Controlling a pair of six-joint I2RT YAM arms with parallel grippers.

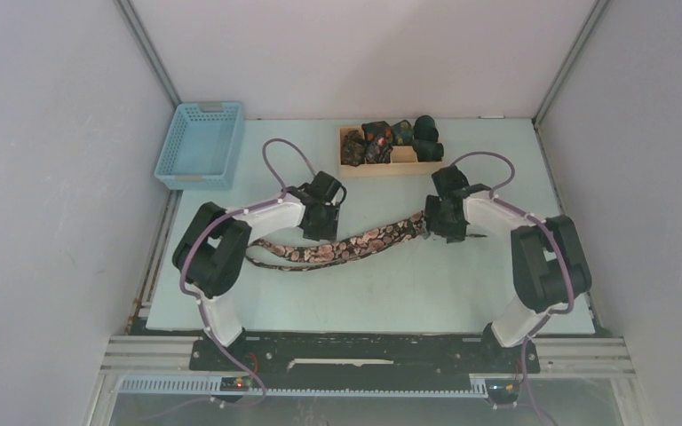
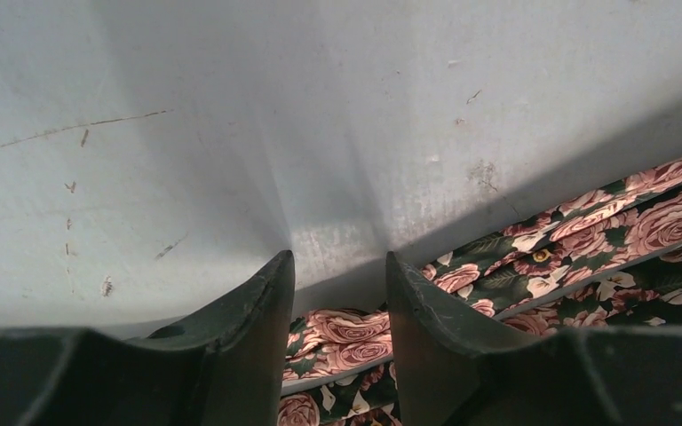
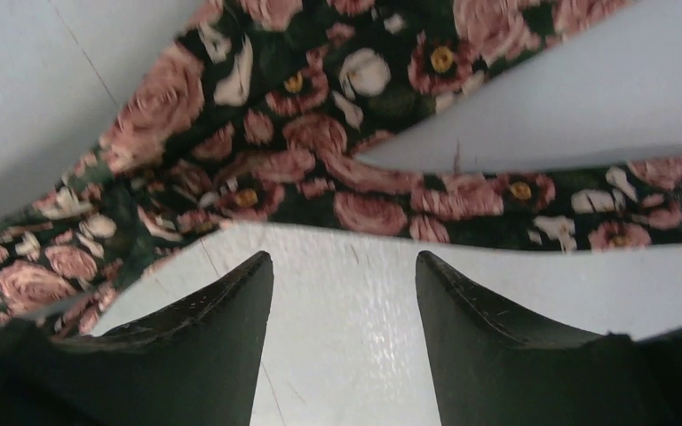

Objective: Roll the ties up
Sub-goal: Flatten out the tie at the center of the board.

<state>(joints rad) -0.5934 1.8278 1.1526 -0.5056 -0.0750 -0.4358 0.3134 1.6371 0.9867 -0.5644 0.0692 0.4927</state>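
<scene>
A long dark tie (image 1: 355,244) with pink roses lies in a wavy line across the middle of the table. My left gripper (image 1: 321,232) stands over its middle part. In the left wrist view the gripper (image 2: 337,266) is open, with folded tie cloth (image 2: 586,240) lying under and between the fingers (image 2: 257,311). My right gripper (image 1: 444,232) is at the tie's right end. In the right wrist view it (image 3: 342,262) is open over bare table, and the tie (image 3: 275,142) lies just beyond the fingertips (image 3: 462,302). Several small rolled ties (image 1: 377,140) sit in a wooden tray.
The wooden tray (image 1: 406,165) stands at the back centre of the table. A blue plastic basket (image 1: 200,142) stands at the back left. Grey walls close in the table on three sides.
</scene>
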